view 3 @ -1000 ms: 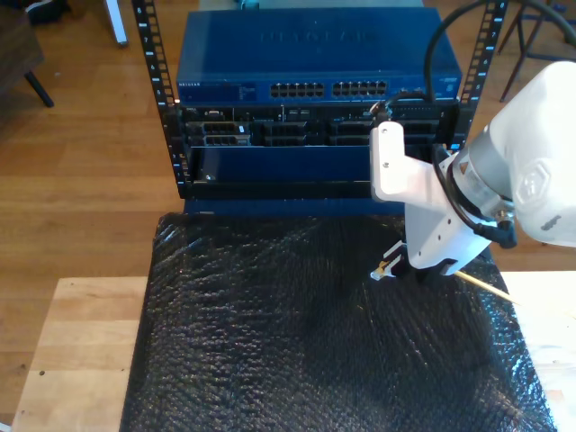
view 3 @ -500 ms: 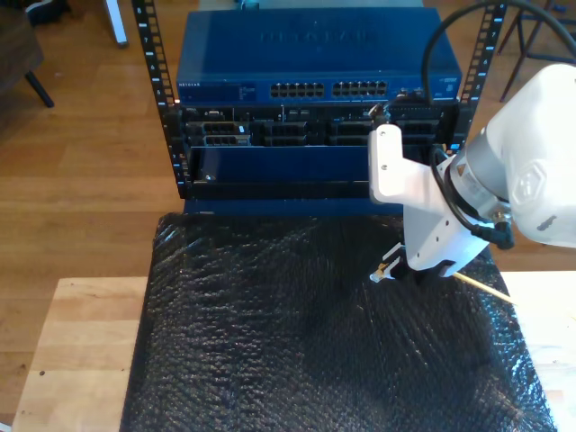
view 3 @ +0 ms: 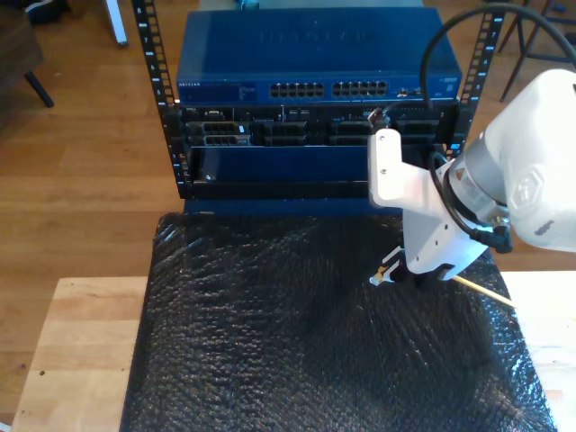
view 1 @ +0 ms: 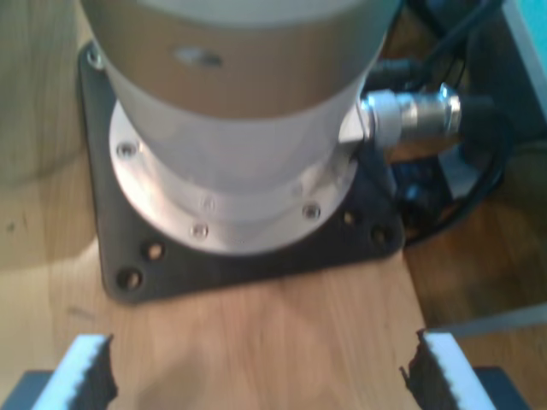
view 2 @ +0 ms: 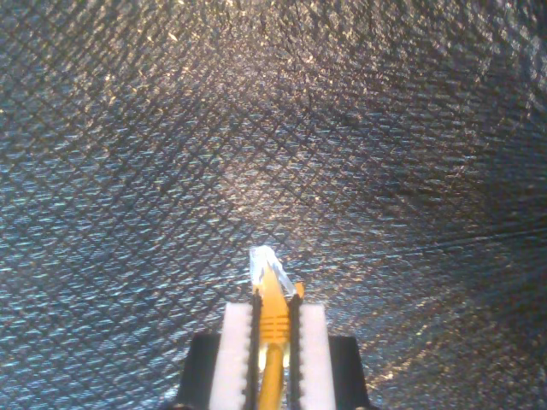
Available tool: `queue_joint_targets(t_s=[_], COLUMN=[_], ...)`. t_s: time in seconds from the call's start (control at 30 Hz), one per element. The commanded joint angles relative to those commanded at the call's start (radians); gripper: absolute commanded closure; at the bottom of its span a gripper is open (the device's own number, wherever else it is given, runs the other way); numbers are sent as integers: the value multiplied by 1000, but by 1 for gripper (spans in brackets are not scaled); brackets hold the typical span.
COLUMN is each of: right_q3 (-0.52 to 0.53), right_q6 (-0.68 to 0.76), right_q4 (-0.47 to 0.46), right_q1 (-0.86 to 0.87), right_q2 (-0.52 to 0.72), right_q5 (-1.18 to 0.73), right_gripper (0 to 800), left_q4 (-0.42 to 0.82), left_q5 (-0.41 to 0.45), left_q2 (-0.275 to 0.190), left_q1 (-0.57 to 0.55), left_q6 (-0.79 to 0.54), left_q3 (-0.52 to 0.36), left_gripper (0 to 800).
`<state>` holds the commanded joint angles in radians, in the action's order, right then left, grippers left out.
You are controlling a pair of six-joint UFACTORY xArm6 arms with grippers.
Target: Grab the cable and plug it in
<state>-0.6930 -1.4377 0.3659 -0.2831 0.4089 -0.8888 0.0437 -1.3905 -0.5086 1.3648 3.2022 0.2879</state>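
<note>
Pinching the cable point(view 2: 272, 329) at its boot, my second gripper point(view 2: 273, 320) is clenched; my first gripper point(view 1: 256, 376) gapes. You should treat the plug point(view 2: 267, 263) at 12 o'clock as light, brittle.

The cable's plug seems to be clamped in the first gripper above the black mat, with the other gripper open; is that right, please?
Not quite: my second gripper clamps the cable just behind its plug above the black mat, as the second wrist view shows. My first gripper is the open one, over a wooden surface.
</note>
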Motion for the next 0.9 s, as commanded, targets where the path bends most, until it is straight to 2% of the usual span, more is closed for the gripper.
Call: queue_joint_targets(t_s=[0.13, 0.7, 0.9], right_q3=[6, 20, 21], right_q6=[2, 2, 2], right_q4=[-5, -5, -6], right_q1=[-2, -5, -6], right_q2=[-2, -18, -35], right_q5=[8, 138, 195], right_gripper=[800, 800, 800], left_q4=[-2, -6, -6], left_q5=[57, 155, 238], left_q2=[-3, -5, -3], left_q1=[31, 40, 40], left_q6=[-26, -51, -57], left_q3=[-28, -87, -138], left_gripper=[1, 0, 0])
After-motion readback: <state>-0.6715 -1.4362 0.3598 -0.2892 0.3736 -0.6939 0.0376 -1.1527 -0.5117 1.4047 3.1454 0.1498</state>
